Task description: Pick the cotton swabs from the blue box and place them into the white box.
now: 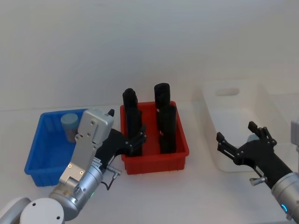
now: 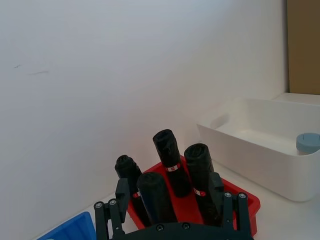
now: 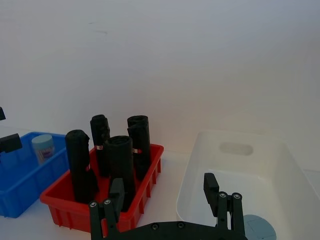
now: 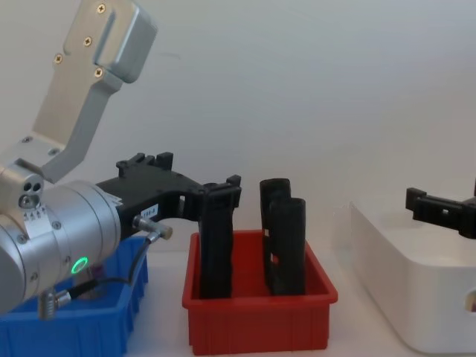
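One tub of cotton swabs (image 1: 70, 122) stands in the blue box (image 1: 33, 149), a second tub (image 2: 307, 143) sits in the white box (image 1: 209, 112) near the spread, empty right gripper (image 1: 237, 133), and the left gripper (image 4: 190, 177), likewise spread and empty, must next centre over the blue box.

This looks like a lab test bench. A bare white wall (image 1: 140, 42) stands behind a plain white tabletop (image 1: 154, 196). Set in a row on it are plastic bins: the blue box (image 1: 37, 144), a red bin (image 1: 154, 164) of black upright rolls (image 1: 164, 123), and the white box (image 1: 211, 119).
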Available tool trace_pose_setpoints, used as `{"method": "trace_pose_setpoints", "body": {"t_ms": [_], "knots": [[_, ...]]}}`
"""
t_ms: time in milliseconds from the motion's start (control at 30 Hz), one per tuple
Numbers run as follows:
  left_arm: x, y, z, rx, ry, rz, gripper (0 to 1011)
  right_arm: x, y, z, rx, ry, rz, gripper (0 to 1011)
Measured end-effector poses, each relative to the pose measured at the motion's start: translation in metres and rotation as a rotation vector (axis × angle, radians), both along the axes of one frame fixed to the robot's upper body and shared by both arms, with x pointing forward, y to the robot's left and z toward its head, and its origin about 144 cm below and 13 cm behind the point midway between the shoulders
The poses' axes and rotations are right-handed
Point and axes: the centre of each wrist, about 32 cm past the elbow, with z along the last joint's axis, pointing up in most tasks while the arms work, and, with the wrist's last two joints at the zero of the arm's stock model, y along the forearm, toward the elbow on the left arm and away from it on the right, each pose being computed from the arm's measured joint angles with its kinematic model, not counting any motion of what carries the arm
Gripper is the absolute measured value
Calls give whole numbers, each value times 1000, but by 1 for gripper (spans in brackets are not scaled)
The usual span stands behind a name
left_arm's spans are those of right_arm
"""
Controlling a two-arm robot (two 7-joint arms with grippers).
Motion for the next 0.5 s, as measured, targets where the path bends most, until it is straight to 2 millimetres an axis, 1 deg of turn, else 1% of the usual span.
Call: {"method": "trace_pose_setpoints", "body": {"t_ms": [500], "knots": [[0, 0, 0, -1, -5, 2, 1004, 0, 0, 0, 1, -1, 0, 1002]]}}
